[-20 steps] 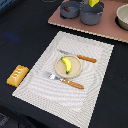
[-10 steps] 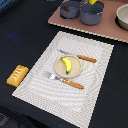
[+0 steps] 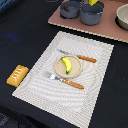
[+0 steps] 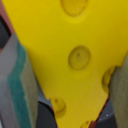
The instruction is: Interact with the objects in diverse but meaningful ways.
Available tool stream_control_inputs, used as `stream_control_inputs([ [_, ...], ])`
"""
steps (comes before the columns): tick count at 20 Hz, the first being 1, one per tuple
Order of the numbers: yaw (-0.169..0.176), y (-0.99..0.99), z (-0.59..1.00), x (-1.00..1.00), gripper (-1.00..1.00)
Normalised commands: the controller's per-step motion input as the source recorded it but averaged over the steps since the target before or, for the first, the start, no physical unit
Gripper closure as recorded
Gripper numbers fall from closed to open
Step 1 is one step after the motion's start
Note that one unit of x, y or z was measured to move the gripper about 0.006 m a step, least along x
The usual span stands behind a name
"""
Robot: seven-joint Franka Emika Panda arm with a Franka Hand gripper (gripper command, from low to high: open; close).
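Observation:
In the wrist view, a yellow cheese wedge (image 4: pixel 75 45) with round holes fills the frame. My gripper (image 4: pixel 70 70) is shut on it, with one grey, green-padded finger (image 4: pixel 17 85) on one side and the other finger (image 4: pixel 120 95) opposite. In the exterior view the cheese wedge (image 3: pixel 93 2) shows at the top edge, just above a grey pot (image 3: pixel 91 13); the gripper itself is out of frame there. A second grey pot (image 3: pixel 70 9) stands beside it. A yellow banana (image 3: pixel 66 64) lies on the round tan plate (image 3: pixel 58 70). An orange ridged bread slab (image 3: pixel 17 75) rests on the dark table.
The plate sits on a striped placemat (image 3: pixel 45 90), between an orange-handled knife (image 3: pixel 80 57) and fork (image 3: pixel 67 81). The pots stand on a pinkish board (image 3: pixel 107 31) at the back, with a white bowl (image 3: pixel 122 17) at the exterior view's right.

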Motion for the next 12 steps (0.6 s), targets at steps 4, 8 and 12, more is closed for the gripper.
stream_control_inputs([
  [4, -0.026, 0.16, -0.01, 0.3, 1.0],
  [8, -0.03, 0.16, -0.03, 0.28, 1.0],
  [12, -0.035, 0.16, -0.03, 0.34, 1.0],
])
